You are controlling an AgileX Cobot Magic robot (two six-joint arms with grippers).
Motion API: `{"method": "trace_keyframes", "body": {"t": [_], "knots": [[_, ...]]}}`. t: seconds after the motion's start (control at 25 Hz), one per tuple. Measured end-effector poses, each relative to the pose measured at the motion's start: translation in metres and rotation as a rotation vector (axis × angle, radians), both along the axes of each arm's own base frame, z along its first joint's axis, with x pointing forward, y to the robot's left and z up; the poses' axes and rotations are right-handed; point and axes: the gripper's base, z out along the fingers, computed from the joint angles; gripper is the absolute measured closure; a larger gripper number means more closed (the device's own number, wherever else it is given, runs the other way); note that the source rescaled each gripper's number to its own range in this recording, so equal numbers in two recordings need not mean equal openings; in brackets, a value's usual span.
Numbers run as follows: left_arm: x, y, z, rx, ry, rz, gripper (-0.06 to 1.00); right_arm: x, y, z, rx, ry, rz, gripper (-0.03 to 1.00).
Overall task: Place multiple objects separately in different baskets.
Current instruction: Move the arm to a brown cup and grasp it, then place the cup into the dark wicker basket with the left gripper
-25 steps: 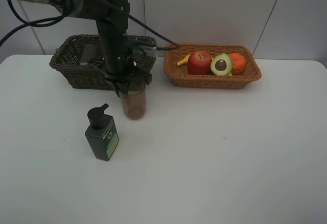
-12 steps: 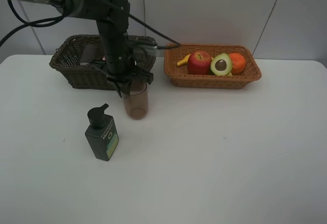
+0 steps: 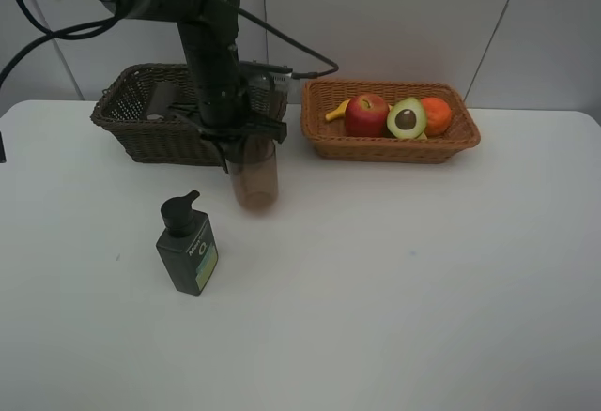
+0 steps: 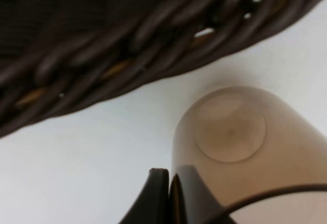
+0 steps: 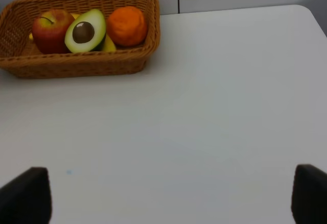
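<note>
My left gripper (image 3: 246, 141) is shut on the rim of a translucent brownish-pink cup (image 3: 254, 181) and holds it upright just in front of the dark brown basket (image 3: 141, 139). In the left wrist view the fingers (image 4: 162, 196) pinch the cup's wall (image 4: 235, 147) beside the basket's weave (image 4: 127, 45). A dark object (image 3: 161, 99) lies in the dark basket. The light basket (image 3: 390, 150) holds the banana (image 3: 336, 110), apple (image 3: 367, 114), avocado (image 3: 407, 118) and orange (image 3: 436, 114). My right gripper (image 5: 166, 196) is open over bare table. The pink bottle is hidden.
The dark green pump bottle (image 3: 188, 247) stands on the white table (image 3: 394, 280), in front and to the left of the held cup. The light basket (image 5: 76, 68) with the fruit also shows in the right wrist view, ahead of the right gripper.
My left gripper has risen and shifted slightly right with the cup, which now hangs a little higher and closer to the dark basket's corner. Nothing else moved.
</note>
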Motion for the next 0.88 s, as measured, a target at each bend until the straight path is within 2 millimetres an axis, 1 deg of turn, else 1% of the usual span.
{"method": "trace_keyframes", "body": {"t": [0.16, 0.4, 0.6, 0.76, 0.88], "knots": [[0.006, -0.004, 0.018, -0.023, -0.019, -0.002, 0.94, 0.0, 0.0, 0.0, 0.0, 0.0, 0.0, -0.03], [0.013, -0.015, 0.045, -0.128, -0.069, 0.017, 0.94, 0.0, 0.0, 0.0, 0.0, 0.0, 0.0, -0.03], [0.019, -0.021, 0.063, -0.185, -0.114, 0.019, 0.94, 0.0, 0.0, 0.0, 0.0, 0.0, 0.0, -0.03], [0.025, -0.02, 0.078, -0.215, -0.161, 0.017, 0.94, 0.0, 0.0, 0.0, 0.0, 0.0, 0.0, -0.03], [0.032, -0.016, 0.09, -0.234, -0.199, 0.023, 0.94, 0.0, 0.0, 0.0, 0.0, 0.0, 0.0, -0.03]]}}
